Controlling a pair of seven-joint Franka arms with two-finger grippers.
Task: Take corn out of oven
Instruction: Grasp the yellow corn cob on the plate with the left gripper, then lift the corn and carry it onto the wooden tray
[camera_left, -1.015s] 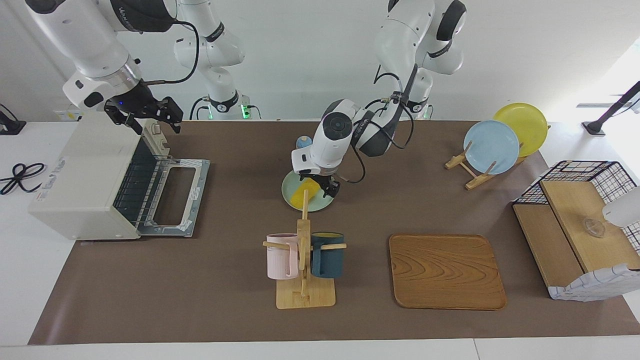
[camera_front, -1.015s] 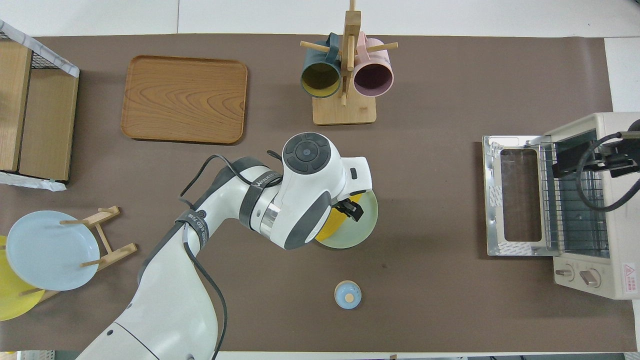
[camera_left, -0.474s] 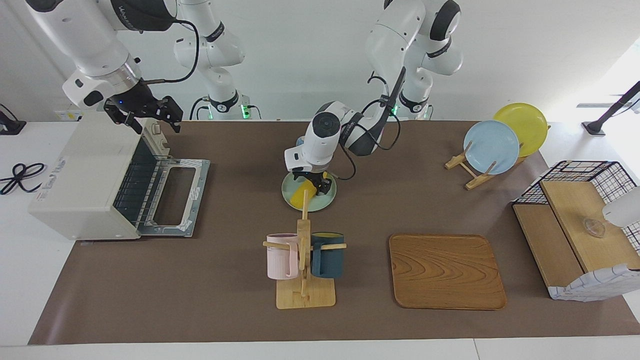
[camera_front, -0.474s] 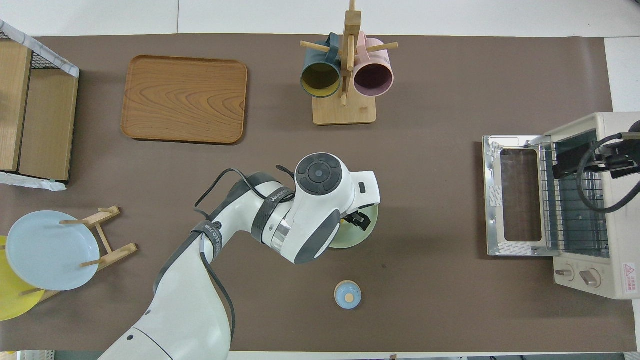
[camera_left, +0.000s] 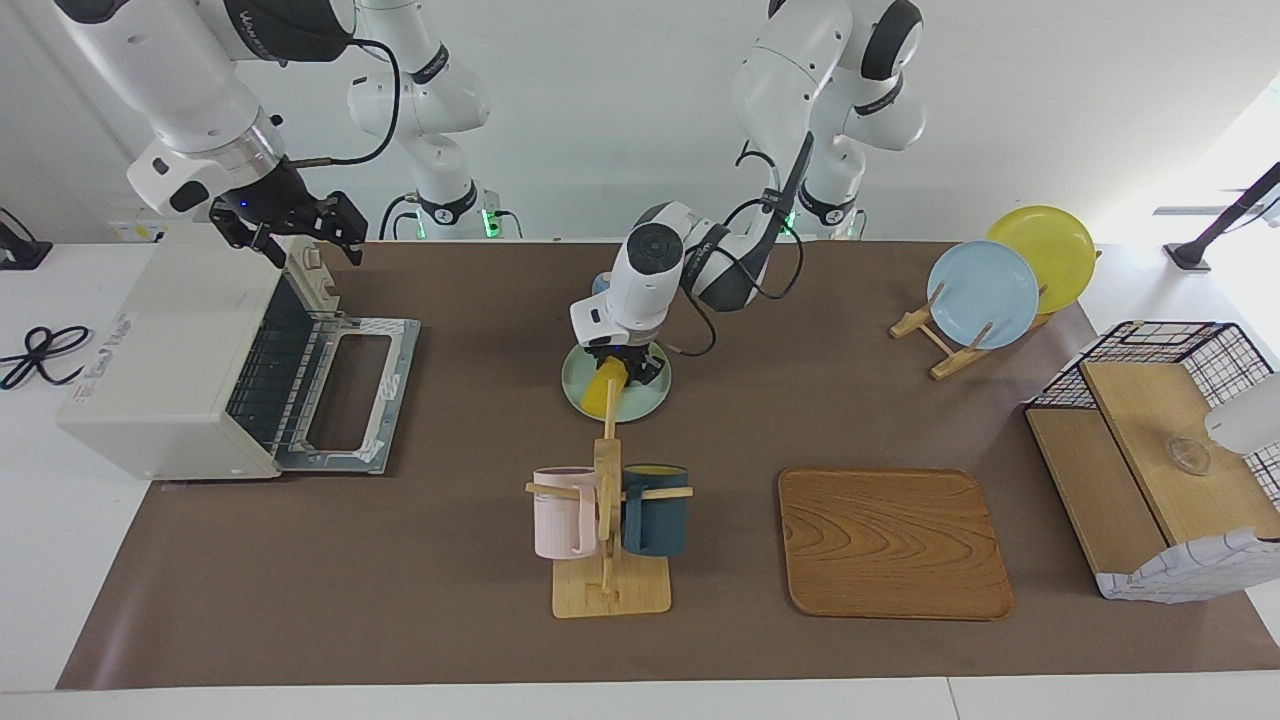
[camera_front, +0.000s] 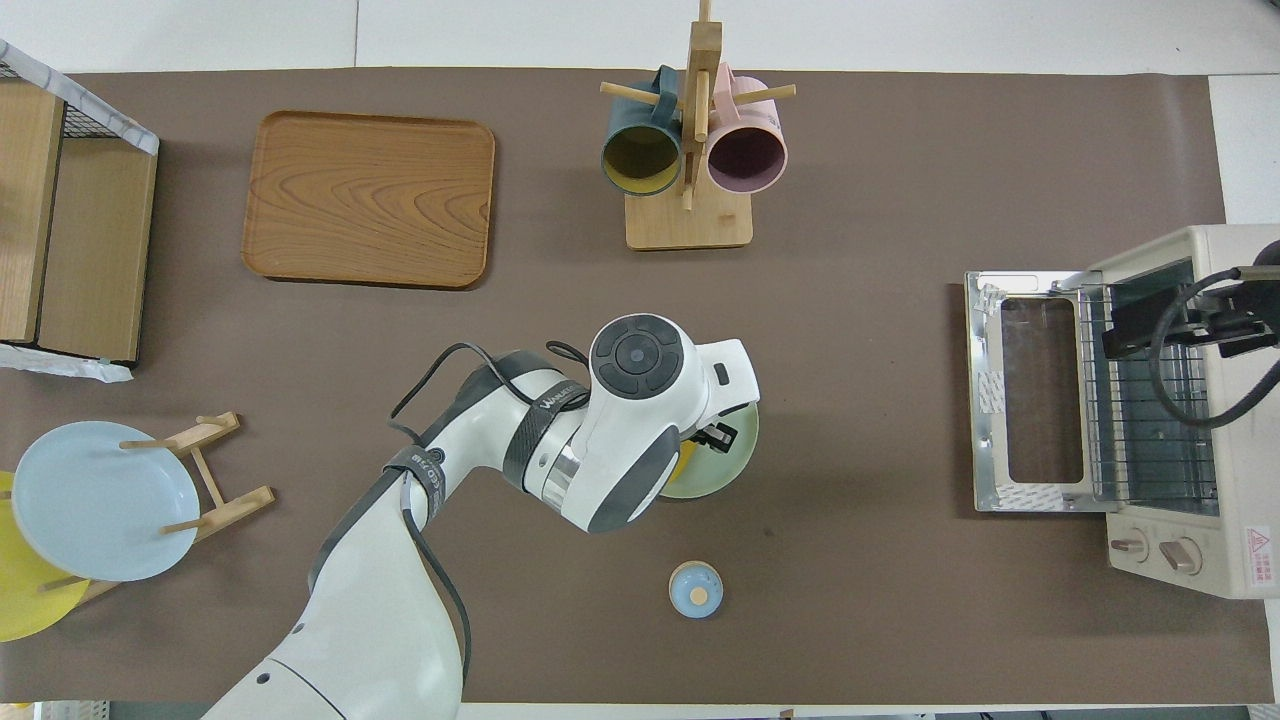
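Corn (camera_left: 603, 393) is already out of the open oven (camera_left: 200, 350), clamped on a green plate (camera_left: 645, 397) by the left gripper's (camera_left: 622, 372) jaws; the right gripper's (camera_left: 290, 232) jaws are held apart over the oven.

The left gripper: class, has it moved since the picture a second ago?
Yes. The left gripper has shifted along the green plate toward the robots, away from the mug rack, and closed on the corn.
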